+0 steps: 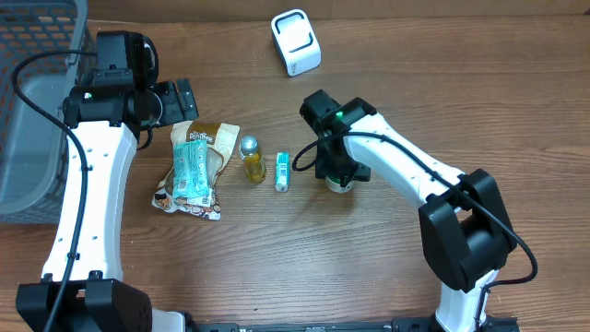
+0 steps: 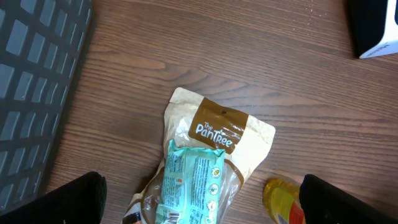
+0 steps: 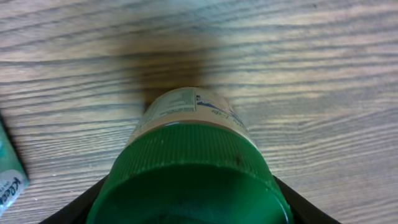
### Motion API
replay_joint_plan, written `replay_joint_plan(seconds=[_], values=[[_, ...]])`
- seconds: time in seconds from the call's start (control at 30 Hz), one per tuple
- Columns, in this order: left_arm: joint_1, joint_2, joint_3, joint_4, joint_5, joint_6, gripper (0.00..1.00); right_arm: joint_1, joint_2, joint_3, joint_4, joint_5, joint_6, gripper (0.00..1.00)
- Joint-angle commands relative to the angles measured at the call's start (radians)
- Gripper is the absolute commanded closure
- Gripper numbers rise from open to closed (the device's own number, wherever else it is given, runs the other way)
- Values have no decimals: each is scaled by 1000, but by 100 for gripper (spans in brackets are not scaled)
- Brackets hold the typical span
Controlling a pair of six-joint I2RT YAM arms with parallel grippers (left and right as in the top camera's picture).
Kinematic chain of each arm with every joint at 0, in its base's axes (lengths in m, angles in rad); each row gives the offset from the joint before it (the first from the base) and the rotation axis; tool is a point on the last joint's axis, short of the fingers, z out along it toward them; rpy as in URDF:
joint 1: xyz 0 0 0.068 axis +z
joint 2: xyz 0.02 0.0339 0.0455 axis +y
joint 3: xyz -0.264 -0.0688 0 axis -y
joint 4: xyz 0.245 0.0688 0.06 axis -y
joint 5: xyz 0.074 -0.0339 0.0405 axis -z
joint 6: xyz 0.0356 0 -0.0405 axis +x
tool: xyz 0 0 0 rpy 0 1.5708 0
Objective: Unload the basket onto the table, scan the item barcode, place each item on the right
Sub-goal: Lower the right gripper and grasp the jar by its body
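A jar with a green ribbed cap and a pale label stands upright on the table, mostly hidden under my right gripper in the overhead view. In the right wrist view the black fingers are on both sides of the cap, and my right gripper is opening around it. My left gripper hangs wide open above the snack packs, its fingertips apart with nothing between them. The white scanner sits at the back of the table.
A brown PanTree bag lies under a teal pack. Beside them lie a yellow bottle and a small teal tube. A grey basket fills the left edge.
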Motion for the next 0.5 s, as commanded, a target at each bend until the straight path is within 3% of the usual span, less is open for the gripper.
replay_joint_plan(seconds=[0.0,0.07,0.1,0.37,0.47], values=[[2,2,26,-1,4,-6,1,-6,10,2,-9,-22,21,25],[2,2,26,-1,4,-6,0,-7,10,2,3,-21,16,2],[2,2,26,-1,4,-6,1,-7,10,2,10,-21,16,0],[2,2,26,-1,4,-6,0,-23,11,2,26,5,18,0],[2,2,26,-1,4,-6,0,-35,11,-14,28,-3,39,5]])
